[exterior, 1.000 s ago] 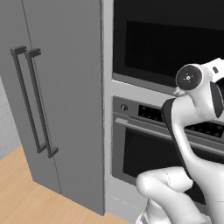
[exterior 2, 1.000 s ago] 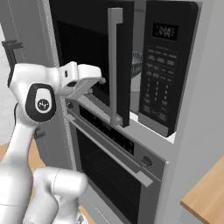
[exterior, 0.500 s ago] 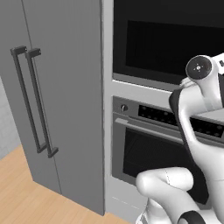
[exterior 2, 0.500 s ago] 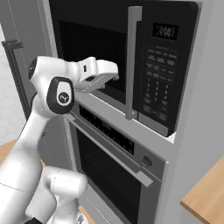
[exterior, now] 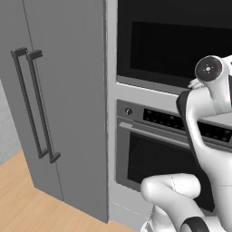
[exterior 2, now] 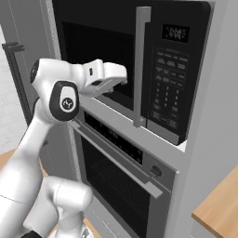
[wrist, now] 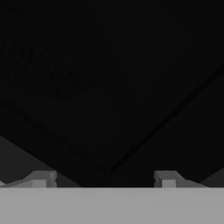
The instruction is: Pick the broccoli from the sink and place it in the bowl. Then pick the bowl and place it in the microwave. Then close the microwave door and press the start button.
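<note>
The microwave (exterior 2: 139,65) is built in above the oven, and the microwave door (exterior 2: 102,51) lies flat against its black front, with the tall grey handle (exterior 2: 141,69) beside the keypad (exterior 2: 169,93). My gripper (exterior 2: 116,78) is up against the lower part of the door glass. In the hand view the gripper (wrist: 103,178) is open, with the fingertips (wrist: 41,177) wide apart, nothing between them and dark glass (wrist: 109,87) close ahead. The bowl and broccoli are hidden behind the door. The sink is out of view.
An oven (exterior 2: 116,176) with a long bar handle (exterior 2: 111,155) and a control strip (exterior: 181,122) sits right under the microwave. Tall grey cabinet doors (exterior: 68,90) with bar handles (exterior: 34,104) stand to the left. A wooden counter corner (exterior 2: 218,209) is at the lower right.
The microwave door has swung from partly ajar to flat against the front. My hand followed it forward and to the right, staying on the glass.
</note>
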